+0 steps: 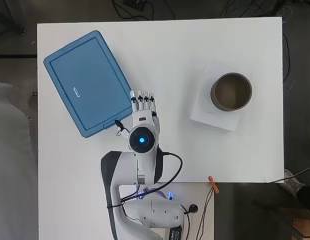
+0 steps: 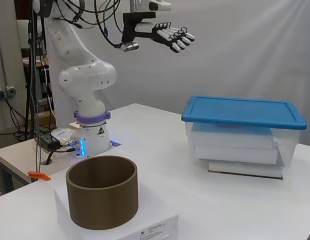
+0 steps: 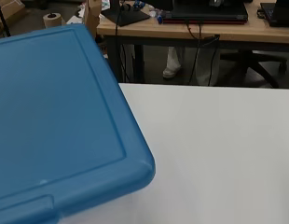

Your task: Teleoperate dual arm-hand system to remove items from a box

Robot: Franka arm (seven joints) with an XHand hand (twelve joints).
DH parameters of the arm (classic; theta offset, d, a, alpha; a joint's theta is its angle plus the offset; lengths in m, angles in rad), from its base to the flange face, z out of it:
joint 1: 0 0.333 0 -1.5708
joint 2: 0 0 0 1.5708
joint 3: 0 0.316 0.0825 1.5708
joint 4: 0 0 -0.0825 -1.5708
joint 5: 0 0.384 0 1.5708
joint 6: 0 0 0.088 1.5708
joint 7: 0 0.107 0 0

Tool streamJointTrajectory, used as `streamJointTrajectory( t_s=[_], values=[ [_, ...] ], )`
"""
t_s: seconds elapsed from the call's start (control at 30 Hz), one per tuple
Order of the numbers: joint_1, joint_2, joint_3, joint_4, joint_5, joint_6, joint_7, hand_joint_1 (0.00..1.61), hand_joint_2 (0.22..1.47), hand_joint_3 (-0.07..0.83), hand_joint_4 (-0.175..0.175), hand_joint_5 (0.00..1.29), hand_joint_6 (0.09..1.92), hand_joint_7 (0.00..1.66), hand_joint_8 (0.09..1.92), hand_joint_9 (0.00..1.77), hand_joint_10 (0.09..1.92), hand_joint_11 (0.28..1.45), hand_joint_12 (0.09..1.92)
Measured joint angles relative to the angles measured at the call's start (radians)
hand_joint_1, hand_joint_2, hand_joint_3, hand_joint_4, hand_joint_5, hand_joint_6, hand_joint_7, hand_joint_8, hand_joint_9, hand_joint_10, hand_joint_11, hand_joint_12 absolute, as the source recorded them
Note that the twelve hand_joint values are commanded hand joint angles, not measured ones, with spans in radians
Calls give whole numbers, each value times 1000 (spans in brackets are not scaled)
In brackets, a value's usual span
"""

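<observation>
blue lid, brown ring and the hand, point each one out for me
blue lid [image 1: 85, 80], overhead view, flat centre panel
brown ring [image 2: 102, 199], side view, outer wall
hand [image 2: 167, 34], side view, palm

The lid [image 1: 87, 82] sits on the box [image 2: 243, 145]; the ring [image 1: 231, 91] stands on a flat package [image 1: 207, 116], well apart across the table [image 1: 165, 55].

We see a brown cylinder [image 1: 231, 91] standing upright on a flat white box [image 1: 215, 116] on the white bench [image 1: 170, 60]. An orange clip [image 1: 213, 184] sits at the bench's near edge.
</observation>
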Motion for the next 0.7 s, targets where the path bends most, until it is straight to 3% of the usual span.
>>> streamJointTrajectory(
  t_s=[0.17,0.37,0.57,0.7],
  values=[
    [9,59,24,6,-1,204,-34,132,930,-10,7,153,87,193,87,274,87,397,87],
    [27,125,68,-38,-4,115,-135,137,907,-12,3,152,87,223,87,317,87,404,87],
    [44,303,154,-93,-52,200,-213,31,847,-21,-5,122,87,212,87,314,87,406,87],
    [49,335,203,-111,-116,239,-178,28,868,-6,-7,119,87,201,87,312,87,412,87]
  ],
)
